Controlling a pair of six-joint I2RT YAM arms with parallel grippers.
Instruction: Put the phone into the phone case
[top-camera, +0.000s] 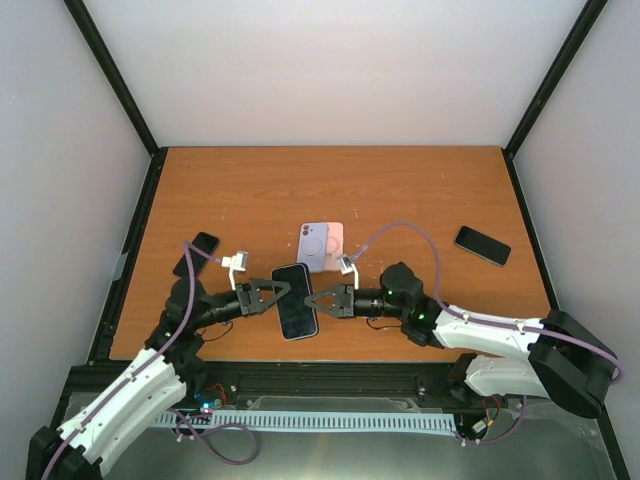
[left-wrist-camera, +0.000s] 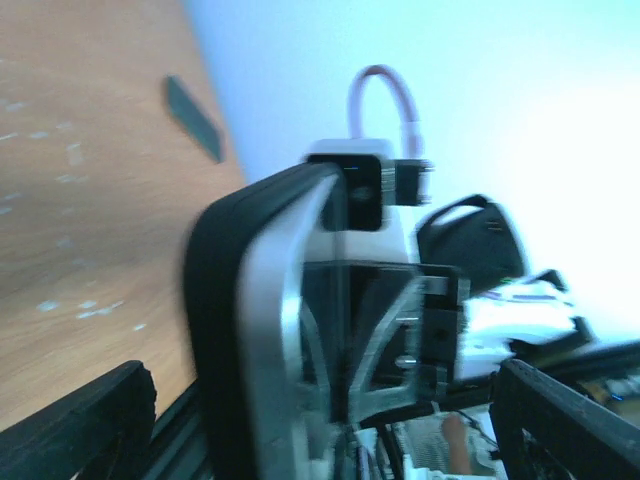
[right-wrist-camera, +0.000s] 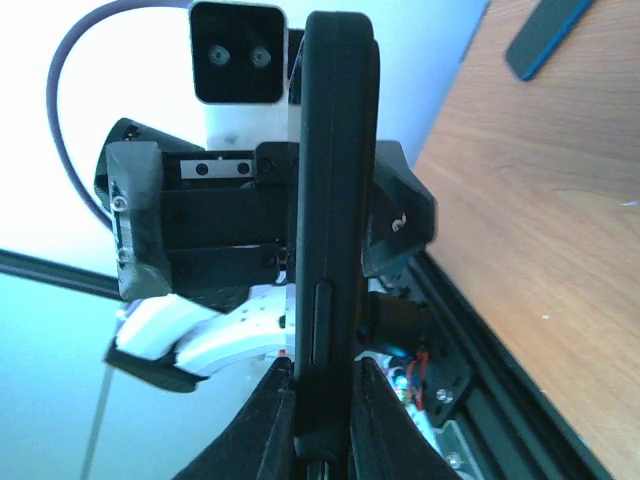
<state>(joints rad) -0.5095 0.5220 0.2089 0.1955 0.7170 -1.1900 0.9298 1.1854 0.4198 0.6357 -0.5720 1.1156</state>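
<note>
Phone (top-camera: 296, 301) pinched edge-on in right gripper (right-wrist-camera: 324, 410), lower end cut off; blurred in left wrist view inside wide-spread left gripper (left-wrist-camera: 325, 425).

This is a robotics lab test cell. White panels (top-camera: 340, 70) in a black frame (top-camera: 108, 70) enclose the wooden table (top-camera: 250, 190) beneath the left gripper (top-camera: 287, 288) and right gripper (top-camera: 308, 299). Along the table's near edge runs a metal rail (top-camera: 330, 420).
</note>
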